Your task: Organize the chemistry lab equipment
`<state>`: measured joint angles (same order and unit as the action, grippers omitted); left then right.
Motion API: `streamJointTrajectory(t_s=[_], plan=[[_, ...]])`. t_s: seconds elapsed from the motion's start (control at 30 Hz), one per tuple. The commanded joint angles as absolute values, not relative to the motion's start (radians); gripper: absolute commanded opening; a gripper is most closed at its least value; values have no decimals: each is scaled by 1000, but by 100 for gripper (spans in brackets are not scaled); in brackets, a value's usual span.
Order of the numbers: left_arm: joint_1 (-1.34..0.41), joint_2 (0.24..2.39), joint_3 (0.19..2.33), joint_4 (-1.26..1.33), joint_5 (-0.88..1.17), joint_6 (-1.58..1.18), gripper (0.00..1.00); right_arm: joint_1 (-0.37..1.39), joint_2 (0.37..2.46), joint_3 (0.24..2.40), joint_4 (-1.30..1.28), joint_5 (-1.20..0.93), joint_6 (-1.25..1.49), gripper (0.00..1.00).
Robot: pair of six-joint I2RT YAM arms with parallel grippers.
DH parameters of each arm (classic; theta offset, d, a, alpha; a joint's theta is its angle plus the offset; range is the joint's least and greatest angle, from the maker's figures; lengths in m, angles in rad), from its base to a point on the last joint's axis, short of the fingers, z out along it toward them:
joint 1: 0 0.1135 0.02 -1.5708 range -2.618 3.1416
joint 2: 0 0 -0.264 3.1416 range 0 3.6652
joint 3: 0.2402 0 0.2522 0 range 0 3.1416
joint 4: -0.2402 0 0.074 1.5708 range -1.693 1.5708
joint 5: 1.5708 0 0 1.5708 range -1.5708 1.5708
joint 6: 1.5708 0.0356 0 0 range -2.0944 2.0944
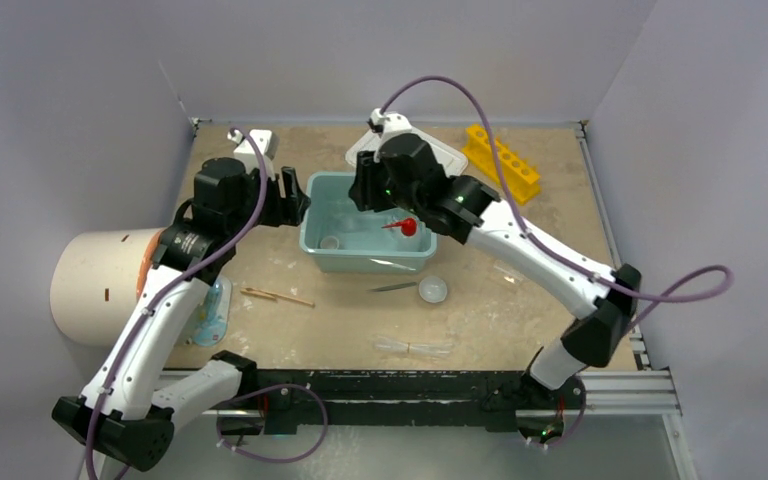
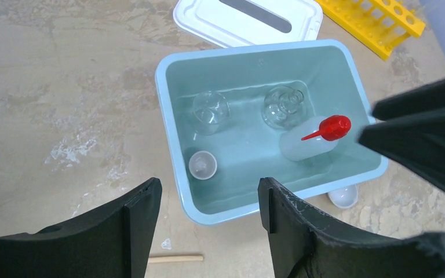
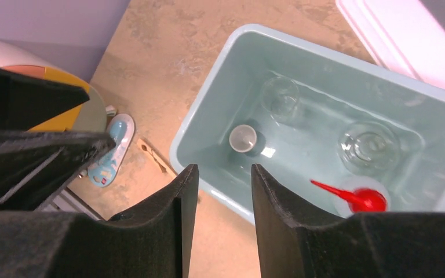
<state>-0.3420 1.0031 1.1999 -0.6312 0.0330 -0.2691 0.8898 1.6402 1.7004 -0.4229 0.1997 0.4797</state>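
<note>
The clear squeeze bottle with red nozzle (image 1: 407, 227) lies in the teal tub (image 1: 312, 232), across from a tiny white bowl (image 1: 331, 241). The left wrist view shows the bottle (image 2: 310, 139), that bowl (image 2: 203, 164), a clear beaker (image 2: 210, 110) and a clear flask (image 2: 283, 107) in the tub. A second white bowl (image 1: 432, 290), metal tweezers (image 1: 395, 287), wooden sticks (image 1: 278, 295) and clear tubes (image 1: 415, 347) lie on the table. My left gripper (image 1: 295, 200) is open and empty over the tub's left end. My right gripper (image 1: 360, 190) is open and empty above the tub's back rim.
The white lid (image 1: 430, 150) and a yellow tube rack (image 1: 501, 162) lie behind the tub. The big cream cylinder (image 1: 100, 285) stands at the left edge, with a blue-and-white packet (image 1: 212, 312) beside it. The two grippers are close together over the tub.
</note>
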Motion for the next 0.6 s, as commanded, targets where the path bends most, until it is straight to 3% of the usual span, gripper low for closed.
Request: streamJointTrajectory(t_s=[0.0,0.23,0.57], plan=[[-349,1023,1223,-588,65,-262,63,887,1493,1605,-461,286,506,42],[-351,1039,1227,-593,84,-261,63,885,1246,1417,-574,399,592,47],[-353,1058,1218,-586,112,-265,63,885,929,999,-675,343,875,46]])
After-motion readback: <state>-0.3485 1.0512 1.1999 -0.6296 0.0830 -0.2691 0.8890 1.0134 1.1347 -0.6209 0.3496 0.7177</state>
